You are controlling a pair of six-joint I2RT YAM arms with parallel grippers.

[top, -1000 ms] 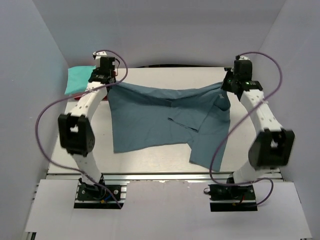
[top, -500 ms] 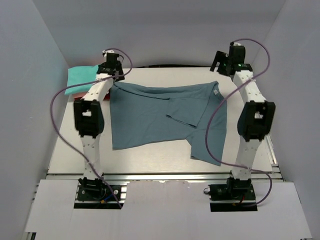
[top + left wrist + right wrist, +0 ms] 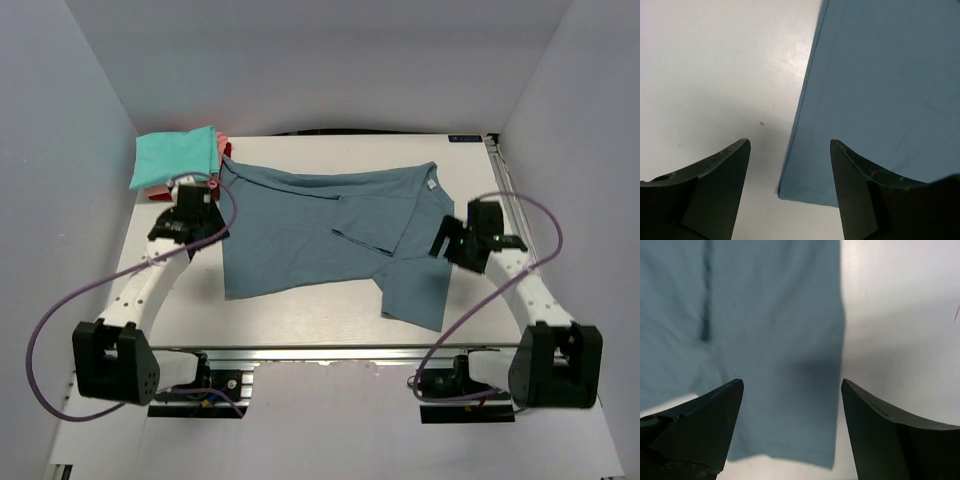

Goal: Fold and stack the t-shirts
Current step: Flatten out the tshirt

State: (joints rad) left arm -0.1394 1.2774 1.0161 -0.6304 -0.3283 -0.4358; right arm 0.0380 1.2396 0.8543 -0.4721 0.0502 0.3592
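- The left gripper [image 3: 195, 205] is hovering by the left edge of the slate-blue t-shirt [image 3: 320, 230], jaws standing wide and gripping nothing.
- From the left wrist, the left gripper [image 3: 790, 142] is framing a corner of the slate-blue t-shirt [image 3: 880, 90], and bare white table [image 3: 715, 75] is showing to the left of the cloth.
- The right gripper [image 3: 448, 238] is hanging over the shirt's right side, its jaws spread wide and empty too.
- In the right wrist view, the right gripper [image 3: 792, 382] is looking down on the slate-blue t-shirt [image 3: 765, 340], whose hem and side edge are lying between the fingers.
- The shirt is lying mostly flat across the middle of the table [image 3: 300, 310], with its right part folded and a flap reaching toward the near edge.
- Its white neck tag [image 3: 431, 184] is showing near the far right corner.
- The folded teal t-shirt [image 3: 175, 155] is sitting at the far left corner, with a salmon-pink edge [image 3: 222, 147] peeking out beside it, close to the blue shirt's far left corner.
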